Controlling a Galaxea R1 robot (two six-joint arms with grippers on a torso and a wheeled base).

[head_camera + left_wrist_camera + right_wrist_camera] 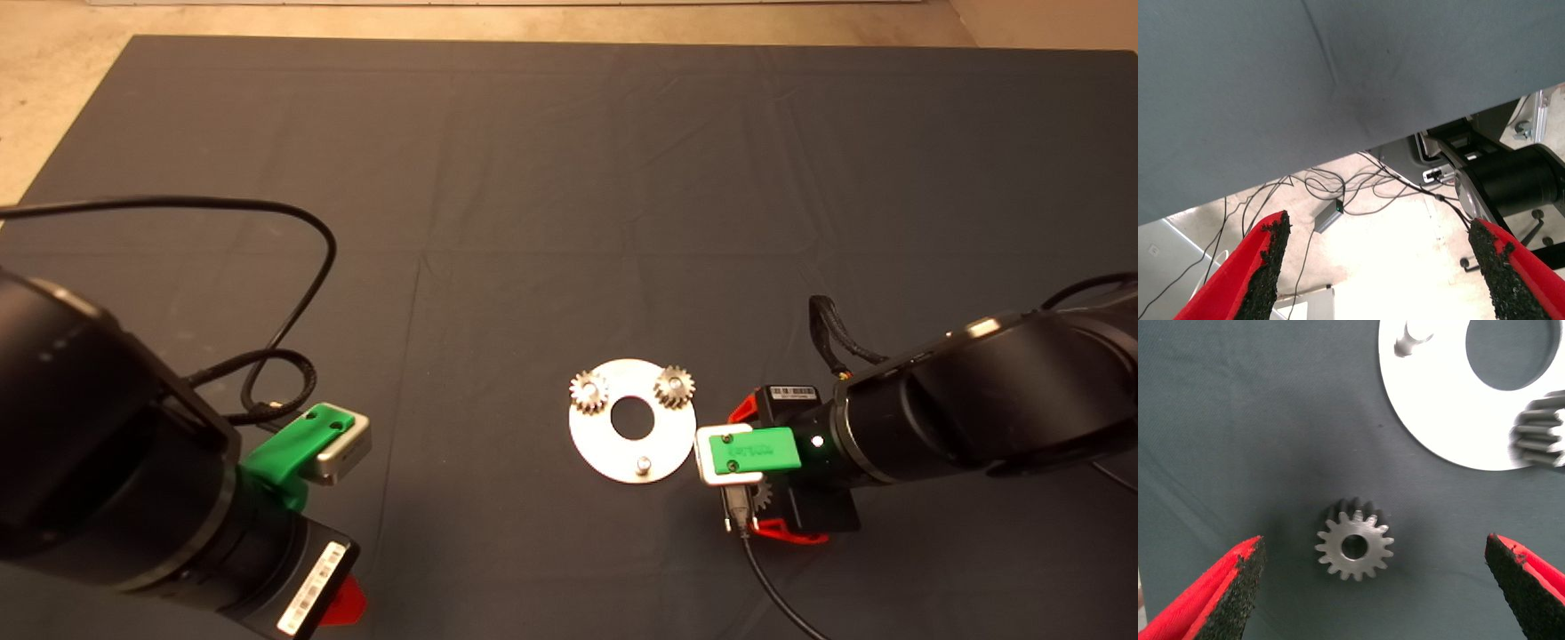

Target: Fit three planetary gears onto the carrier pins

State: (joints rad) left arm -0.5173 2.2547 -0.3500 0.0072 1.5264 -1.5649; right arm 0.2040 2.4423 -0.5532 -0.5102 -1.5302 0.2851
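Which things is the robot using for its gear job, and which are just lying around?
For the job:
- two planetary gears already on the carrier pins
- loose gear on the mat, between the right gripper's open jaws
- bare pin
- round disc

Just there:
- dark mat
- left gripper, parked at the mat's edge, jaws part open
- floor cables

The right arm reaches in from the right edge, its right gripper (756,467) low, right of centre, pointing straight down with its 2 fingers (1231,590) spread wide. The left gripper (342,600) sits parked at lower left, fingers (1265,267) partly apart.
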